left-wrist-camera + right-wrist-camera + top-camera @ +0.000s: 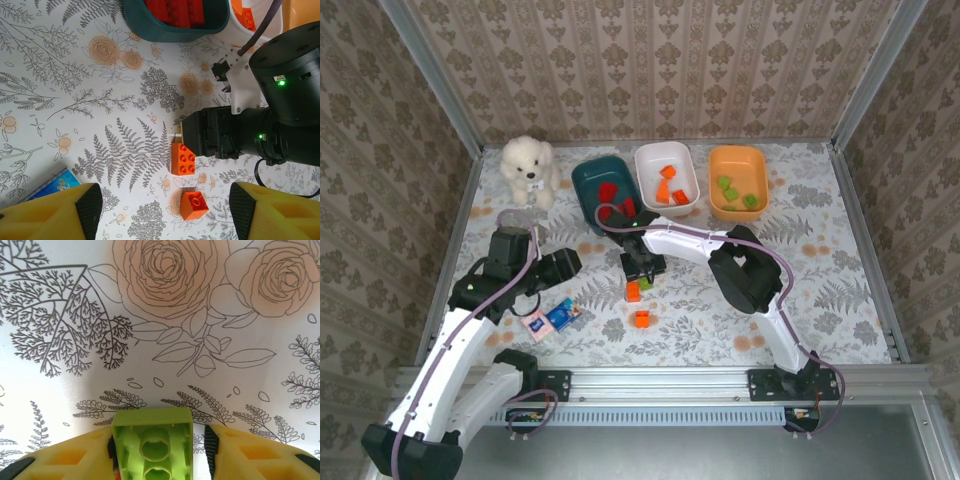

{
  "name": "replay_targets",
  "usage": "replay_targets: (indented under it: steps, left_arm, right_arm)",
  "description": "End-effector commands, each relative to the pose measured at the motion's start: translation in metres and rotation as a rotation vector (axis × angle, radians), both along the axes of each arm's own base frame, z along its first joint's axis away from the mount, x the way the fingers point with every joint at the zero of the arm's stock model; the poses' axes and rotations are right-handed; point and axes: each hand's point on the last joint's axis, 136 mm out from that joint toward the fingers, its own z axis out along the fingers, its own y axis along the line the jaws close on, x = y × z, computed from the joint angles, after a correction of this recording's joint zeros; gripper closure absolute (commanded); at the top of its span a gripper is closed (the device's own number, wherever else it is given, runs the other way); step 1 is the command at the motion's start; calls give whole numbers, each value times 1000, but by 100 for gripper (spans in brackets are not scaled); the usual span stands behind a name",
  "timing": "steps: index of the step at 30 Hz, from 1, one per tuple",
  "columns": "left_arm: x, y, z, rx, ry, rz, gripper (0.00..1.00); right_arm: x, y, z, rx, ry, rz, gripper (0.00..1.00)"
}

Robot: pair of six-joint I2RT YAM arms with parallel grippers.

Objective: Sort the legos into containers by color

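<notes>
two orange legos [183,159] lie on the desk [75,100] near the left gripper [165,205], jaws wide apart, empty. the right gripper [157,442] is closing on a light green lego [152,430].

Three bins [582,182], two loose orange bricks [633,291], one green brick [152,440] between the right fingers, one plush dog [529,165], two packets [551,320].

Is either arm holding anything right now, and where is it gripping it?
The right fingers flank a green lego on two opposite sides; whether they grip it yet cannot be told. The left fingers hold nothing.
</notes>
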Motion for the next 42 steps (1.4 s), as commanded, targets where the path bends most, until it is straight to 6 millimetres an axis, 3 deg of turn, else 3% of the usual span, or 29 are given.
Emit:
replay_targets:
  steps: [1,8,11,14,17,21,27,30,36,42]
  left_arm:
    - [0,-5,0,-21,3,-8,29]
    - [1,-16,-2,-45,3,-49,29]
    - [4,-29,3,-90,-13,-91,29]
    - [10,-46,16,-155,-44,-141,29]
    - [20,-63,31,-197,-64,-178,29]
    - [44,-83,48,-235,-82,-201,28]
    - [84,-120,67,-258,-106,-255,28]
    - [105,-137,72,-259,-115,-275,28]
    - [140,-169,73,-253,-114,-311,28]
    - [160,-187,67,-238,-100,-322,29]
  right_arm:
    - [-3,-13,-9,-77,11,15,56]
    - [5,-15,-1,-65,-13,12,70]
    - [17,-21,23,-36,-59,-12,72]
    - [35,-39,60,2,-119,-58,73]
    - [56,-71,99,34,-188,-115,73]
    - [92,-128,137,68,-266,-220,73]
    - [157,-205,160,88,-364,-354,73]
    - [192,-237,153,78,-391,-408,73]
    - [254,-279,120,48,-418,-455,73]
    - [283,-308,79,10,-405,-507,72]
